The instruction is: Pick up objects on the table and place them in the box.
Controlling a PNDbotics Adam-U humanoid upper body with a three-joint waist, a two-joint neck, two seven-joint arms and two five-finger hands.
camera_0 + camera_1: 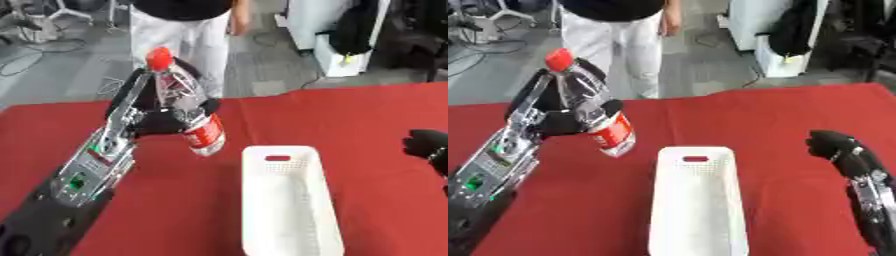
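1. The white box [289, 205] lies nearest on the red table [367, 120], its inside showing nothing, ready to be filled.
2. The right hand [833, 146] hangs idle beside it, fingers open and holding nothing.
3. Farther off, the left hand [157, 117] grasps the bottle [188, 107] raised and tilted, likely for carrying boxward.

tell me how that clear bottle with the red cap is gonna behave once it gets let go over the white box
The bottle looks like thin clear plastic, so it probably flexes where the left hand curls round it. It appears empty, so likely light and prone to bounce. Being round, it may roll inside the white box, though the walls should contain it.
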